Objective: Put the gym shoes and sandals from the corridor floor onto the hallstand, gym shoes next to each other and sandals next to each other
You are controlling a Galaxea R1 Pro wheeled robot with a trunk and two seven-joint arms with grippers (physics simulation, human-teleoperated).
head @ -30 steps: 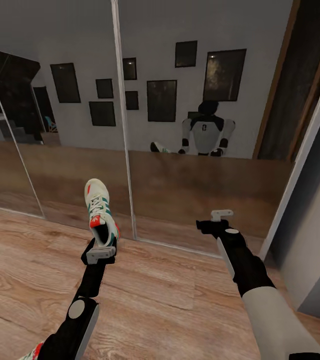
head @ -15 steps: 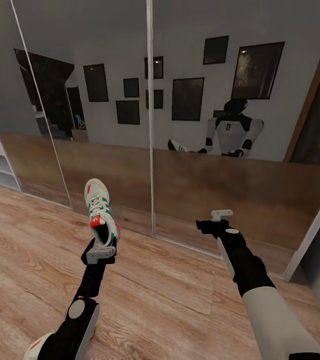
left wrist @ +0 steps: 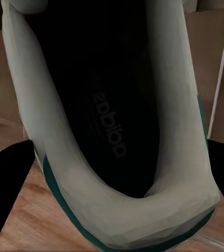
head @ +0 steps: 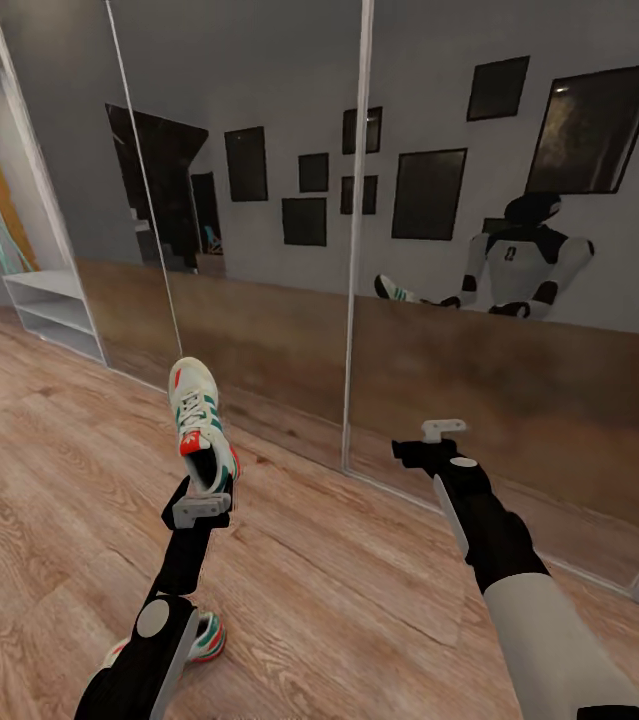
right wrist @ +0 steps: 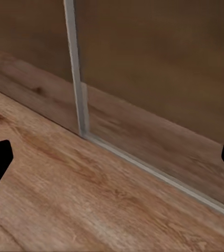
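Our left gripper (head: 199,497) is clamped on one gym shoe (head: 201,424) by its heel, toe raised clear of the floor (head: 49,470) for carrying. The other shoe (head: 199,640) lies below; our right gripper (head: 431,437) hangs open, empty. The rack (head: 54,312) stands far left.

"adidas" on the held gym shoe's (left wrist: 112,121) insole

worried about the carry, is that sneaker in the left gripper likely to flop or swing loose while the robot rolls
Probably not floppy: the gym shoe stands nearly upright above the left gripper and keeps its shape. It may be prone to pivoting, since the grip looks to be at the heel collar alone, with most of the shoe above it. It looks light enough to carry one-handed.
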